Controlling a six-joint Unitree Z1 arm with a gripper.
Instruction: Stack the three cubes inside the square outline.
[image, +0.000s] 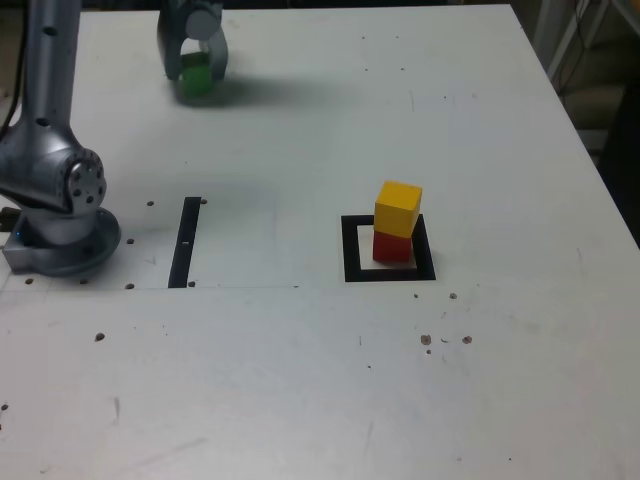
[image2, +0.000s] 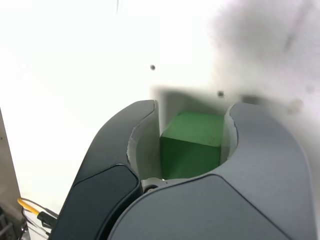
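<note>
Green cube (image2: 192, 142) seemingly between claw (image2: 192, 117) jaws

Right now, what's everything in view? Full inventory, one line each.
green cube: 1, green, far side of the table toward the exterior view's left, between the gripper's fingers
yellow cube: 1, yellow, on top of the red cube
red cube: 1, red, inside the square outline
square outline: 1, black frame with pale centre, mid-table
black strip: 1, black, near the arm's base
table: 1, white
arm base: 1, silver-grey, exterior view's left
gripper: 1, dark grey, around the green cube
</note>
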